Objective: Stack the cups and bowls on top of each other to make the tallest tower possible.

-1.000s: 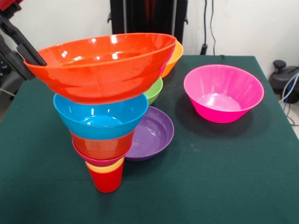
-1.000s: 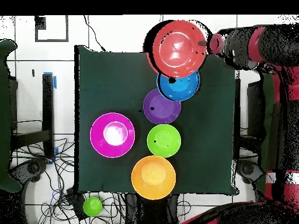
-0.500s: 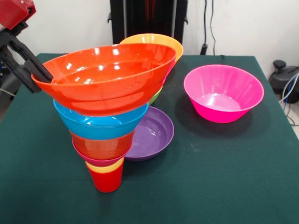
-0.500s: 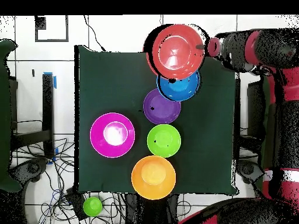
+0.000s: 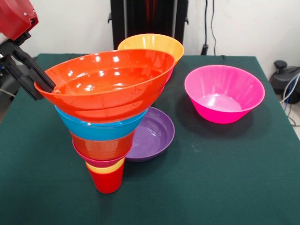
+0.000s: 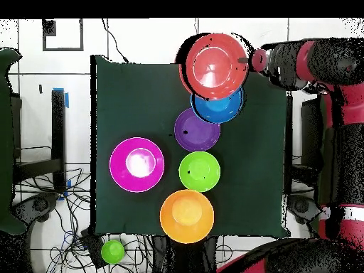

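The gripper [image 5: 41,84] is clamping the left rim of the orange-red bowl [image 5: 108,82] and has been lowering and levelling it over the last second, so it is now coming down towards the blue bowl [image 5: 101,129] atop the tower [image 5: 105,150]; release looks close. The tower is standing near the table's [image 5: 225,178] front left on a red cup [image 5: 107,180]. The purple bowl [image 5: 152,136], pink bowl [image 5: 224,93] and light orange bowl [image 5: 152,42] are waiting on the dark green cloth, a white wall behind.

Green bowl [image 6: 198,170] hidden behind the tower [image 5: 107,110] in front view
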Controlling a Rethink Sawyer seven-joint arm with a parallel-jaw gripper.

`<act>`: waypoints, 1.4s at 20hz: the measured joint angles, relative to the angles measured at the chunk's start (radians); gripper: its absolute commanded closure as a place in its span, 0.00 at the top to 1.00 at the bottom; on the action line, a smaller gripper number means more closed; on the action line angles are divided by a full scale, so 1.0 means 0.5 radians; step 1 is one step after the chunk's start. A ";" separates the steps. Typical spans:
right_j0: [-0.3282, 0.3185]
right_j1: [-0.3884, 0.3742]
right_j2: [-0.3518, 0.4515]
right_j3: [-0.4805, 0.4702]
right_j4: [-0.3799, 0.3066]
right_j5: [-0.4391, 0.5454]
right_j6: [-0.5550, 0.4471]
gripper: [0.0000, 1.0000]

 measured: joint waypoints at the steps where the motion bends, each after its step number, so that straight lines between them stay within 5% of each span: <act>1: 0.000 0.000 -0.002 0.000 -0.002 0.000 0.000 0.00; 28: 0.086 -0.010 -0.201 -0.100 -0.033 0.158 0.000 0.00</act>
